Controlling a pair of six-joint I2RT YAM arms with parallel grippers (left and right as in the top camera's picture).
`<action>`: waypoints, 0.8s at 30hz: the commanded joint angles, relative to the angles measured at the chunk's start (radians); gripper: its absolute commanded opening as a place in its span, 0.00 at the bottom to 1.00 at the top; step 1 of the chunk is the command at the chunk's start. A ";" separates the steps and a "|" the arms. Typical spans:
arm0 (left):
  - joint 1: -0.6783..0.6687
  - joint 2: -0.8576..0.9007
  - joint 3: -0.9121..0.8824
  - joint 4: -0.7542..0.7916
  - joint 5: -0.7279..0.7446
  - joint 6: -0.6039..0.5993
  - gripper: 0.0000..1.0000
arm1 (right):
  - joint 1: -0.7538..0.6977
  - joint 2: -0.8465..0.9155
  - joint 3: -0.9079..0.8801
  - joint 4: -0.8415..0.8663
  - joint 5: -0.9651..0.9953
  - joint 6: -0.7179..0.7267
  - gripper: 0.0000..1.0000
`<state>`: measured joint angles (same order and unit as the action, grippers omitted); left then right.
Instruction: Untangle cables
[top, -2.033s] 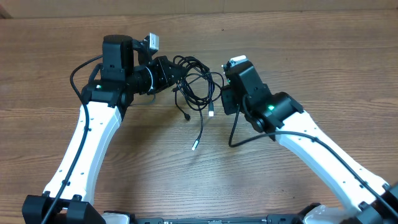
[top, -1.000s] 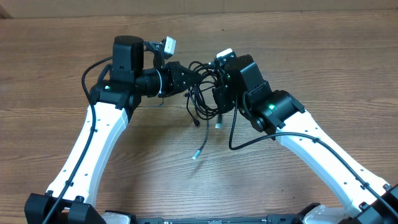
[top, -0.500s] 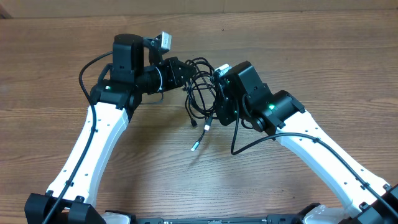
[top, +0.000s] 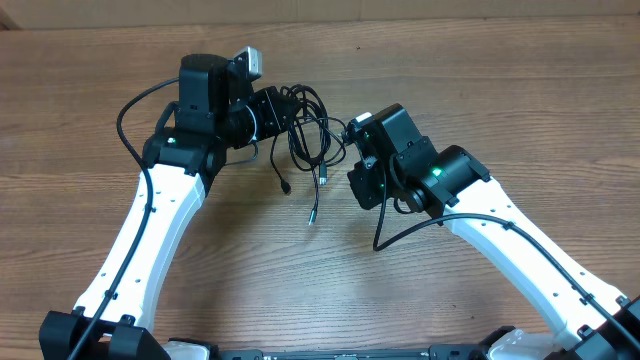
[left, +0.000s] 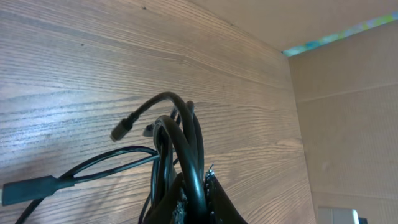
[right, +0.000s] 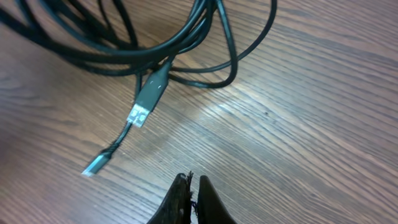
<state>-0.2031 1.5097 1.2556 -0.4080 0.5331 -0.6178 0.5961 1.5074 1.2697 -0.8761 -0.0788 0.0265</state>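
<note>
The cables (top: 308, 128) are a tangle of thin black loops hanging from my left gripper (top: 283, 108), which is shut on several strands. In the left wrist view the strands (left: 184, 140) rise out of the shut jaws of the left gripper (left: 194, 198). Loose ends hang above the table, one ending in a silver-tipped plug (top: 311, 215). My right gripper (top: 360, 185) sits just right of the tangle, apart from it. In the right wrist view the right gripper (right: 191, 182) is shut on nothing, with the cable loops (right: 186, 43) and a plug (right: 144, 106) hanging beyond it.
The wooden table (top: 480, 90) carries nothing else. Thick black wires run along both arms, one looping beside the left arm (top: 130, 110) and one below the right wrist (top: 385, 230).
My left gripper has drawn back to the left with the tangle, and the loose plug ends swung left with it. My right gripper has pulled away from the loops, down in the overhead view.
</note>
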 joint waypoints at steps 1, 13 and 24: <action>0.002 -0.006 0.024 -0.023 0.025 0.056 0.06 | 0.003 -0.023 0.014 0.013 0.085 0.073 0.04; 0.002 -0.006 0.024 -0.044 0.288 0.278 0.04 | 0.003 -0.022 0.014 0.136 0.117 0.156 0.32; 0.049 -0.006 0.024 -0.044 0.584 0.398 0.04 | -0.051 0.005 0.010 0.149 0.325 0.156 0.38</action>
<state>-0.1822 1.5097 1.2556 -0.4572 0.9527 -0.2768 0.5827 1.5074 1.2697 -0.7334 0.1890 0.1780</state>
